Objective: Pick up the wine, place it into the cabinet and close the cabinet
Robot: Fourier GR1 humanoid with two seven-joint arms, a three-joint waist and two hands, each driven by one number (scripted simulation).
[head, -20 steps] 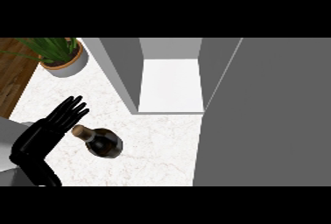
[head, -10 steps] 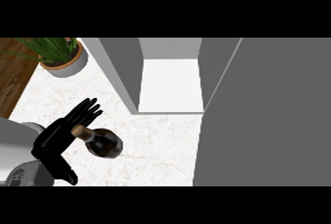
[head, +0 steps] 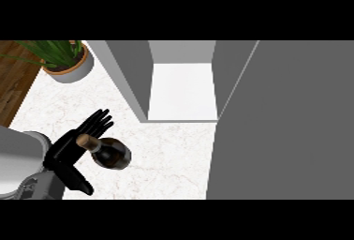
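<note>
We see a wine bottle (head: 110, 153) of dark brown, nearly black glass with a tan top. The left hand (head: 69, 149) is black and its forearm (head: 17, 154) pale grey. The bench (head: 173, 154) is white marble with faint pinkish-brown veins. The cabinet (head: 131, 79) is grey outside and white within. The plant (head: 52, 49) is green, its pot (head: 72, 74) light grey, and the floor (head: 14, 84) brown wood grain.

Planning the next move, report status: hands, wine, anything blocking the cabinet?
Left hand open, fingers straight beside the wine bottle. Right hand not in view. Wine bottle on the counter, ungrasped. Cabinet open, nothing between.
</note>
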